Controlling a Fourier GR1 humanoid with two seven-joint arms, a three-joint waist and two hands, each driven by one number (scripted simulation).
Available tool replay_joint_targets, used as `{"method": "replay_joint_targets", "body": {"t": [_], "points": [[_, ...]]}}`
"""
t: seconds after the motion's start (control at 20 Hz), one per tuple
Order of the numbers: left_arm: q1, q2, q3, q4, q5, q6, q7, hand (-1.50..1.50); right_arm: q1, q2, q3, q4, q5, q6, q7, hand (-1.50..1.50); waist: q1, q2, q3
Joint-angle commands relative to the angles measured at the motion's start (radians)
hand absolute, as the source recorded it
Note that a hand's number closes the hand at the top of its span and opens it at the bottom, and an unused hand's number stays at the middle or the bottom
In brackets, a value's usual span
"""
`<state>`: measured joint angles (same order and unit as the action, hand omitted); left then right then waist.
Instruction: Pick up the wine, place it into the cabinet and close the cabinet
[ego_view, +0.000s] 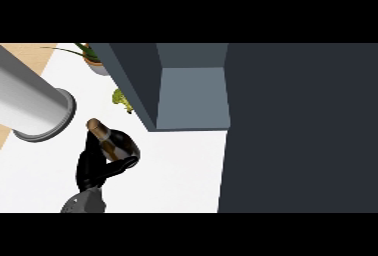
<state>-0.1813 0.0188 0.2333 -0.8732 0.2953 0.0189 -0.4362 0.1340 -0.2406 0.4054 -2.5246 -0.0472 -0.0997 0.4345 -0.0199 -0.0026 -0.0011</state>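
The wine bottle (111, 140) is dark with a brown neck and a tan label. It is tilted, neck pointing up-left, over the white counter (177, 170). My left hand (94, 167) is shut on the bottle's lower body, fingers curled round it, with the grey forearm entering at the lower left. The dark grey cabinet (136, 85) stands just right of the bottle. Its lighter grey inside (192, 95) shows, so it is open. A broad dark panel of the cabinet (303, 130) fills the right side. My right hand shows nowhere.
A big grey cylinder with a flanged end (33, 102) slants across the upper left, close to the bottle's neck. A potted plant (92, 60) stands at the back, and a green leafy thing (122, 100) peeks from behind the cabinet's left wall.
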Motion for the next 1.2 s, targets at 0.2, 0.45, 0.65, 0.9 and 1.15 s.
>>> {"method": "replay_joint_targets", "body": {"t": [0.2, 0.45, 0.65, 0.9, 1.15], "points": [[-0.035, -0.018, -0.007, 0.085, 0.058, -0.038, -0.052, -1.50, 0.088, -0.048, -0.017, -0.299, -0.064, 0.005, 0.120, -1.50, -0.004, -0.002, 0.000], [-0.092, -0.018, -0.061, 0.144, 0.067, -0.002, -0.107, -1.50, 0.052, -0.020, -0.024, -0.223, -0.049, 0.006, 0.084, -1.50, 0.003, 0.000, 0.000], [-0.125, -0.019, -0.036, 0.174, 0.092, -0.003, -0.109, 1.50, 0.031, -0.046, -0.078, -0.267, -0.114, 0.013, 0.139, -1.50, 0.001, 0.001, 0.000], [-0.165, -0.019, -0.060, 0.203, 0.041, 0.081, -0.144, 1.50, 0.080, -0.033, -0.026, -0.248, -0.072, 0.020, 0.079, -1.50, -0.006, 0.000, 0.001], [-0.055, 0.009, -0.071, 0.158, 0.037, -0.090, -0.240, 1.50, 0.047, -0.030, -0.084, -0.211, -0.093, 0.026, 0.085, -1.50, 0.009, 0.001, 0.001]]}}
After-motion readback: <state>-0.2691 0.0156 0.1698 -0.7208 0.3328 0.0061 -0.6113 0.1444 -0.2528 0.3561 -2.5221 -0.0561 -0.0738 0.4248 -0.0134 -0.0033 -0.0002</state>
